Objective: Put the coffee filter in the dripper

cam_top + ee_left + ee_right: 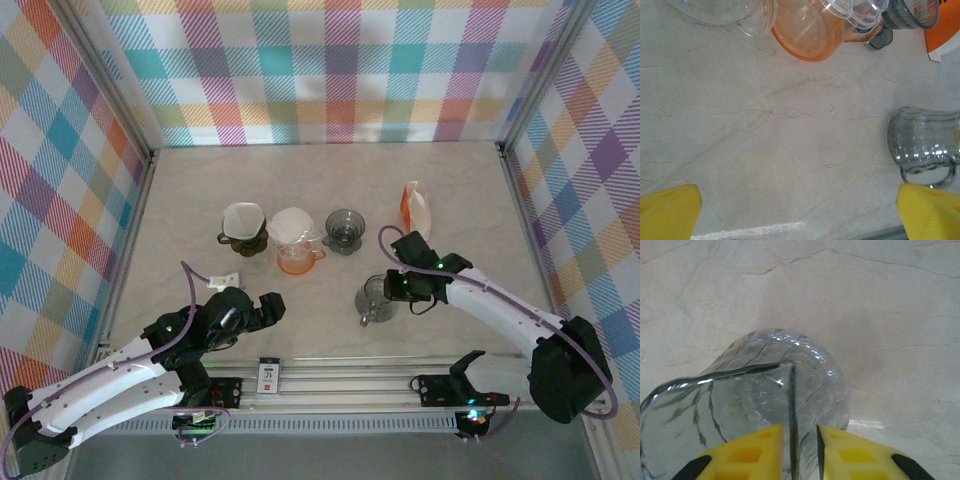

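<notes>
Inside plaid walls (pixel 330 60), three drippers and a glass jug stand on a pale marble table (pixel 200 190). The right gripper (pixel 800 450) has its yellow fingers (pixel 750 457) drawn nearly together across the rim of the clear glass jug (pixel 376 298), at 5 o'clock from the table's centre, one inside the wall and one outside. The left gripper (pixel 800 220) hangs wide open and empty over bare marble at 7 o'clock. The orange-and-white filter pack (pixel 415 207), which appears to hold the filters, stands at 1 o'clock from the glass jug, near but apart. A green dripper (pixel 243 230) and an orange dripper (pixel 295 248), both paper-lined, and a grey dripper (pixel 345 230) line up toward 12 o'clock. A paper filter is likely light, thin and easily creased, so a gentle pinch on its top edge should serve. The glass looks slick and breakable.
</notes>
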